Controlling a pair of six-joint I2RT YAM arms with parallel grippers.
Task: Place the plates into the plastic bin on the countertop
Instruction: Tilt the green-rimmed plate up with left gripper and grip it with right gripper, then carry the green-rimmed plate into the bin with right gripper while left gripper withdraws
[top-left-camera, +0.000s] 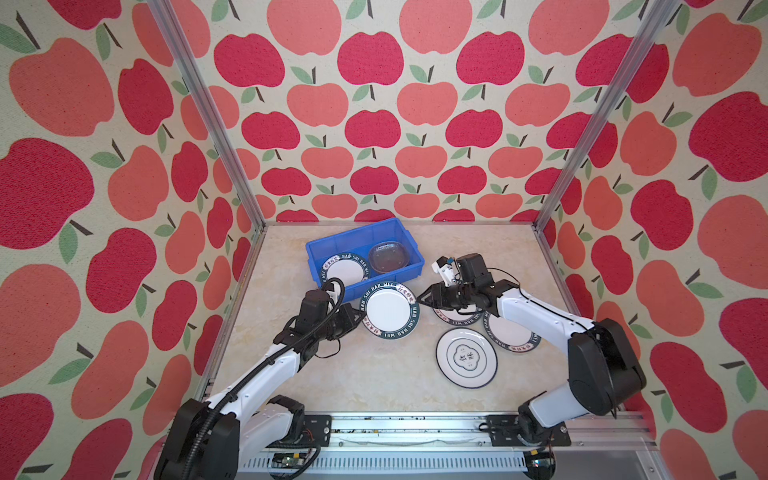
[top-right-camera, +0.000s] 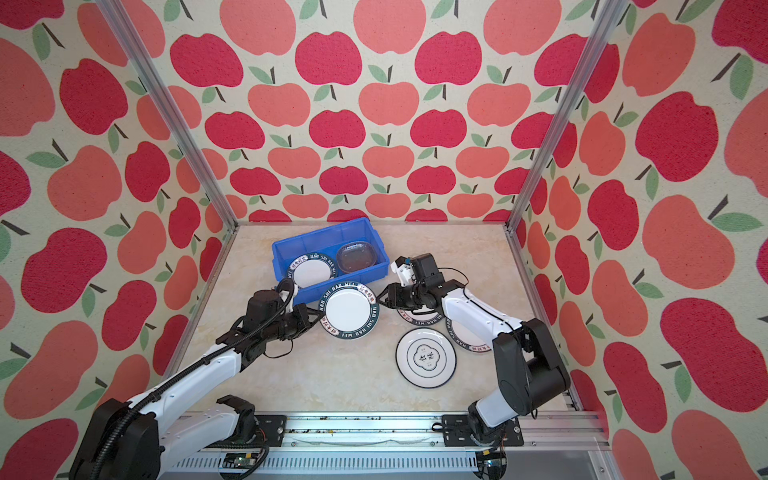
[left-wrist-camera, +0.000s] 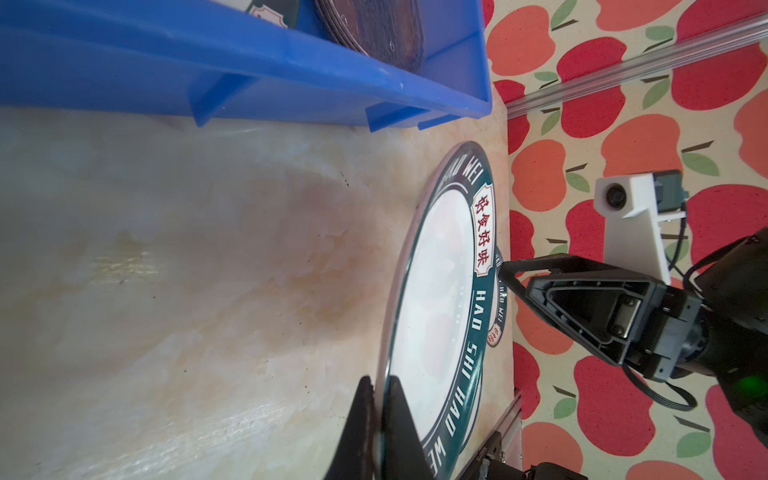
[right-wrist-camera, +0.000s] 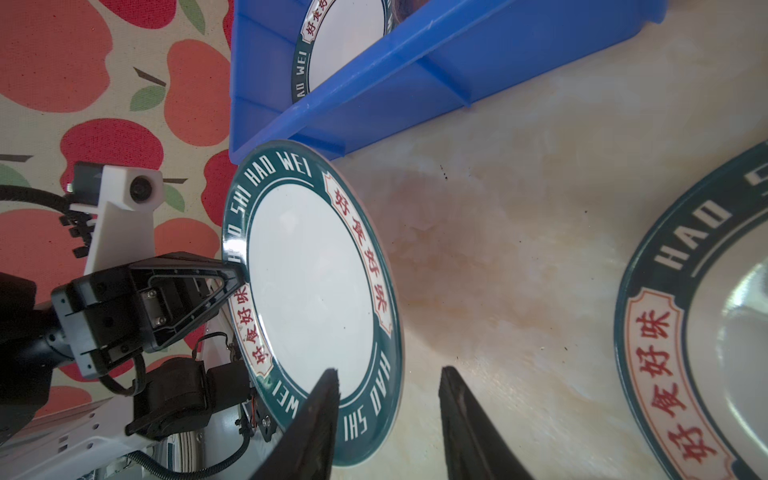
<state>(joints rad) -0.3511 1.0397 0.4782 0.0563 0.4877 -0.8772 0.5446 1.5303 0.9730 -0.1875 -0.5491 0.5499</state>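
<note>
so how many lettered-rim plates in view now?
4 lettered-rim plates: one in the blue bin, one held by the left gripper, two side by side on the countertop under the right arm. More may be stacked beneath.

Light is bright and even; shadows on the countertop (top-left-camera: 332, 374) are soft and faint. Both top views are sharp, the walls (top-left-camera: 62, 208) stretched wide toward the edges. In the left wrist view the left gripper (left-wrist-camera: 379, 380) is blurred, the countertop carries pale glare, and the plate (left-wrist-camera: 432, 291) mirrors the walls' pink.
</note>
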